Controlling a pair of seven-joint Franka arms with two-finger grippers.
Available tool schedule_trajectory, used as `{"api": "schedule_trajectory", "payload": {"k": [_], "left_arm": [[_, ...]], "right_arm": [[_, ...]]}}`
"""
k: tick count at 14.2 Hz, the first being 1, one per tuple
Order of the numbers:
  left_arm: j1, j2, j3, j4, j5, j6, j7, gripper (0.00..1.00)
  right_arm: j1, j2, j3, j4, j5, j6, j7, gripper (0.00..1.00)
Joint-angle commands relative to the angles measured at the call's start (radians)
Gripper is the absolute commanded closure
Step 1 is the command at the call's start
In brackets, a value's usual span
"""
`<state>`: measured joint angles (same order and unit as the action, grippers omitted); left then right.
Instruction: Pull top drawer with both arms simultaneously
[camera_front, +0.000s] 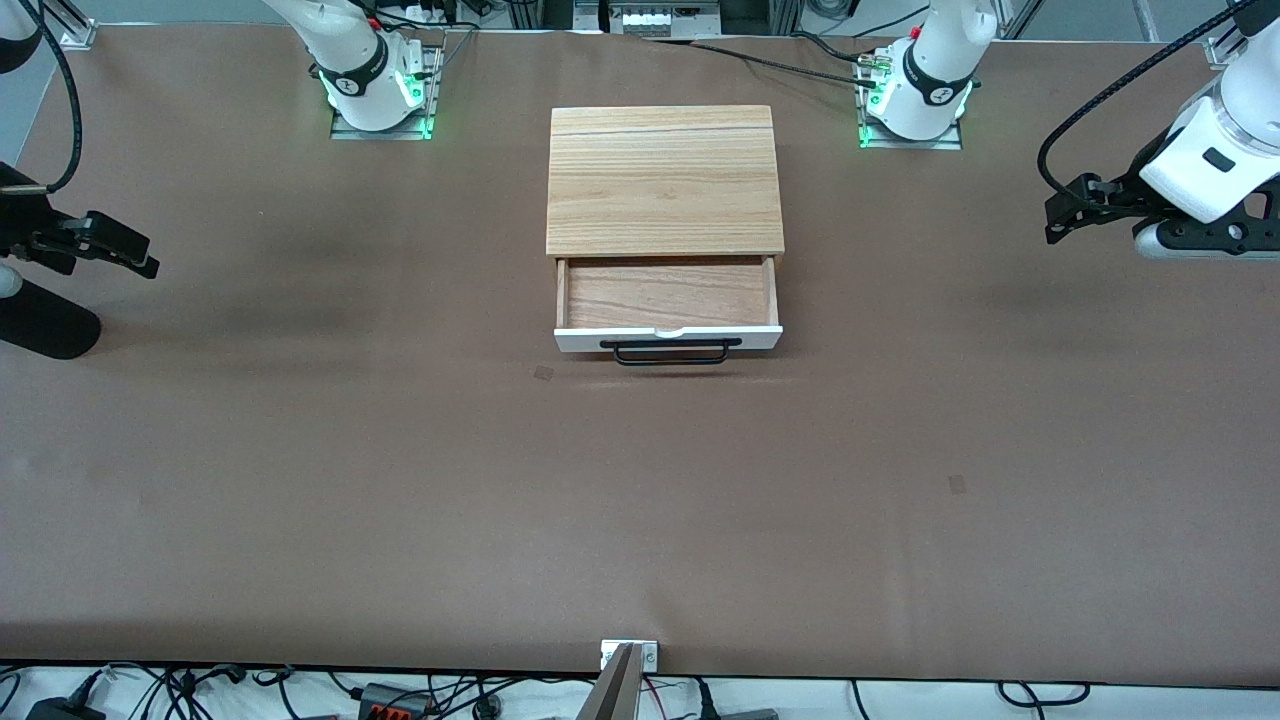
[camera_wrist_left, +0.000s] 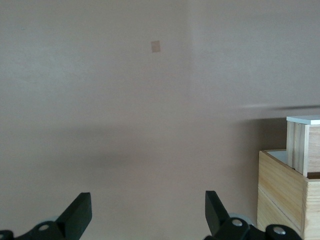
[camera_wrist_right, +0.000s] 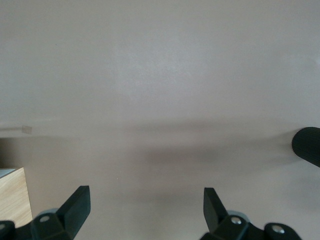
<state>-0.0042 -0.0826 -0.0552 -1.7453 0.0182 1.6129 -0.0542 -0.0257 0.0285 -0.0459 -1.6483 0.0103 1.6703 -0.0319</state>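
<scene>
The top drawer (camera_front: 668, 295) stands pulled out of the light wood cabinet (camera_front: 664, 180), with its reddish-wood inside bare. Its white front panel (camera_front: 668, 339) and black bar handle (camera_front: 670, 351) face the front camera. My left gripper (camera_front: 1058, 212) is open and empty, in the air over the table toward the left arm's end, well away from the drawer. My right gripper (camera_front: 135, 252) is open and empty over the right arm's end. The left wrist view shows its open gripper (camera_wrist_left: 148, 210), the cabinet (camera_wrist_left: 280, 195) and the drawer's white front (camera_wrist_left: 303, 120). The right wrist view shows its open gripper (camera_wrist_right: 146, 207) and a cabinet corner (camera_wrist_right: 12, 200).
The brown table (camera_front: 640, 500) carries two small tape marks (camera_front: 543, 373) (camera_front: 957, 484). A black cylinder (camera_front: 45, 320) lies at the right arm's end, also in the right wrist view (camera_wrist_right: 307, 145). The arm bases (camera_front: 380, 90) (camera_front: 915, 100) stand on either side of the cabinet.
</scene>
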Motion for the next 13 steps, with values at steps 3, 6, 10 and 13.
{"api": "schedule_trajectory", "payload": {"k": [3,6,10,13], "left_arm": [[0.003,0.02,0.0,0.035,-0.007,-0.019,0.005,0.0],[0.003,0.02,0.0,0.035,-0.009,-0.025,0.005,0.0],[0.001,0.021,0.0,0.035,-0.007,-0.025,0.007,0.0],[0.0,0.021,0.0,0.036,-0.007,-0.025,0.007,0.0]], "right_arm": [[-0.007,-0.022,0.014,-0.024,-0.019,0.028,0.007,0.0],[-0.003,-0.024,0.014,-0.024,-0.019,0.031,0.007,0.0],[0.003,-0.025,0.014,-0.034,-0.023,0.039,0.006,0.0],[0.016,-0.035,0.014,-0.054,-0.024,0.055,0.004,0.0]]}}
